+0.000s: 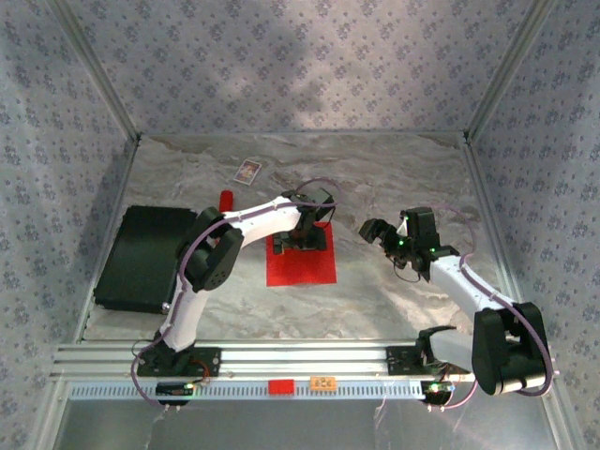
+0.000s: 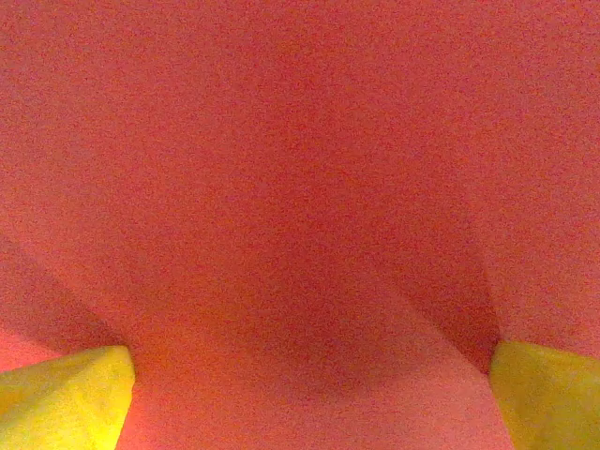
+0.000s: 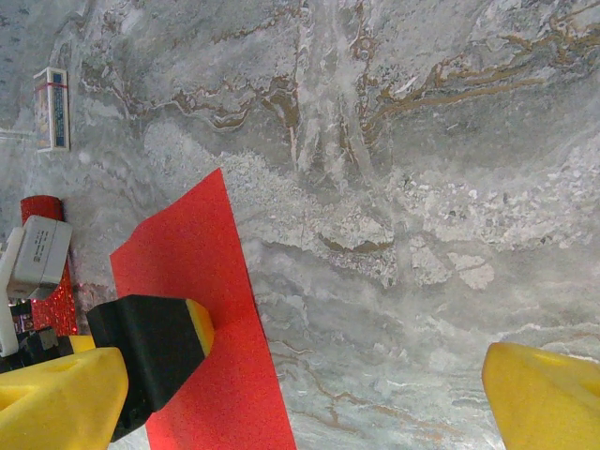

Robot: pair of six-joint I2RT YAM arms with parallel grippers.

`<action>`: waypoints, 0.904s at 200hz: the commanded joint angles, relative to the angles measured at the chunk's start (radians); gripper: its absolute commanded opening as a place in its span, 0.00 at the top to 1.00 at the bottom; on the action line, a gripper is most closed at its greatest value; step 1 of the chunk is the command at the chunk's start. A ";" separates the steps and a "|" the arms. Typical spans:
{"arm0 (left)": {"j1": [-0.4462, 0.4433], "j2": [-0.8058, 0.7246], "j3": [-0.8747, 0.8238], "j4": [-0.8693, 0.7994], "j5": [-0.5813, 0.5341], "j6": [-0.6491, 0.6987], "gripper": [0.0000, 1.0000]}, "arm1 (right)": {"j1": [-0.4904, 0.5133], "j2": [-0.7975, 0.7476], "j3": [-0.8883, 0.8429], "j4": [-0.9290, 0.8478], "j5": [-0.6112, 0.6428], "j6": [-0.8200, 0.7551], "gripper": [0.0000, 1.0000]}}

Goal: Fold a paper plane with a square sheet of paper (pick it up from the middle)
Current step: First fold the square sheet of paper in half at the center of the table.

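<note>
Red stick (image 1: 225,200), card (image 1: 247,171) beyond paper (image 1: 300,267) — black box (image 1: 141,255) left.

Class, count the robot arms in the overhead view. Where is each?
2. The left arm reaches over the square sheet of paper mid-table; the right arm stands to that paper's right.

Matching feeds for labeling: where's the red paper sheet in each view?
Top external: the red sheet lies at table centre, partly under the left gripper.
Left wrist: close up, its red surface sits just beyond the yellow fingertips.
Right wrist: lower left, flat on the marble table.
Shared landmark: the left gripper over the sheet, seen from the right wrist as a black finger with a yellow pad.
</note>
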 commanded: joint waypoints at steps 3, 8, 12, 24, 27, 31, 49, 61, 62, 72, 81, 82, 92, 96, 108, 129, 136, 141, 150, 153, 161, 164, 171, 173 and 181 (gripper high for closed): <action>-0.010 0.033 -0.043 0.006 0.029 0.015 0.05 | -0.002 -0.002 0.032 -0.027 0.000 -0.010 0.01; -0.009 0.032 -0.044 0.007 0.028 0.018 0.06 | -0.002 -0.002 0.033 -0.028 0.000 -0.009 0.01; -0.010 0.030 -0.042 0.008 0.028 0.021 0.08 | -0.001 -0.001 0.033 -0.028 0.000 -0.010 0.01; -0.011 0.024 -0.042 0.011 0.029 0.030 0.11 | -0.002 -0.002 0.035 -0.030 -0.002 -0.008 0.01; -0.011 0.022 -0.042 0.013 0.028 0.031 0.12 | -0.002 -0.002 0.035 -0.030 -0.002 -0.009 0.01; -0.013 0.019 -0.041 0.015 0.027 0.035 0.14 | -0.002 -0.003 0.036 -0.030 -0.002 -0.007 0.01; -0.015 -0.008 -0.046 0.028 0.018 0.051 0.18 | -0.001 -0.006 0.038 -0.034 0.001 -0.006 0.01; -0.024 -0.047 -0.070 0.063 -0.006 0.064 0.21 | -0.001 -0.011 0.038 -0.042 0.011 -0.003 0.01; -0.023 -0.052 -0.073 0.068 -0.008 0.066 0.21 | -0.002 -0.012 0.038 -0.044 0.013 -0.001 0.01; -0.027 -0.091 -0.106 0.121 -0.012 0.076 0.30 | -0.002 -0.018 0.037 -0.048 0.022 0.000 0.01; -0.025 -0.111 -0.127 0.153 -0.011 0.077 0.36 | -0.002 -0.023 0.033 -0.048 0.032 0.004 0.01; -0.025 -0.113 -0.130 0.154 -0.011 0.077 0.37 | -0.002 -0.024 0.032 -0.048 0.033 0.004 0.01; -0.025 -0.124 -0.135 0.160 -0.019 0.082 0.38 | -0.002 -0.029 0.029 -0.051 0.047 0.014 0.01; -0.025 -0.126 -0.136 0.162 -0.018 0.087 0.41 | -0.003 -0.030 0.029 -0.053 0.053 0.019 0.01; -0.025 -0.126 -0.134 0.159 -0.013 0.098 0.46 | -0.005 -0.035 0.027 -0.060 0.064 0.025 0.01; -0.026 -0.138 -0.150 0.177 0.019 0.122 0.55 | -0.008 -0.038 0.027 -0.065 0.065 0.025 0.01; -0.025 -0.148 -0.164 0.216 0.028 0.122 0.55 | -0.008 -0.040 0.029 -0.066 0.064 0.027 0.01; -0.025 -0.156 -0.172 0.230 0.033 0.120 0.55 | -0.008 -0.039 0.028 -0.069 0.066 0.027 0.01; -0.023 -0.168 -0.187 0.254 0.048 0.123 0.55 | -0.011 -0.041 0.028 -0.071 0.070 0.031 0.01; -0.025 -0.172 -0.191 0.260 0.053 0.125 0.55 | -0.012 -0.041 0.027 -0.074 0.070 0.031 0.01; -0.024 -0.183 -0.199 0.277 0.067 0.129 0.56 | -0.014 -0.044 0.026 -0.075 0.072 0.031 0.01; -0.023 -0.188 -0.201 0.286 0.075 0.132 0.56 | -0.015 -0.046 0.026 -0.076 0.073 0.032 0.01; -0.023 -0.200 -0.209 0.305 0.092 0.136 0.56 | -0.018 -0.050 0.024 -0.076 0.074 0.034 0.01; -0.023 -0.203 -0.211 0.311 0.097 0.138 0.56 | -0.019 -0.050 0.023 -0.078 0.074 0.034 0.01; -0.020 -0.218 -0.223 0.346 0.129 0.139 0.56 | -0.023 -0.056 0.023 -0.082 0.079 0.035 0.01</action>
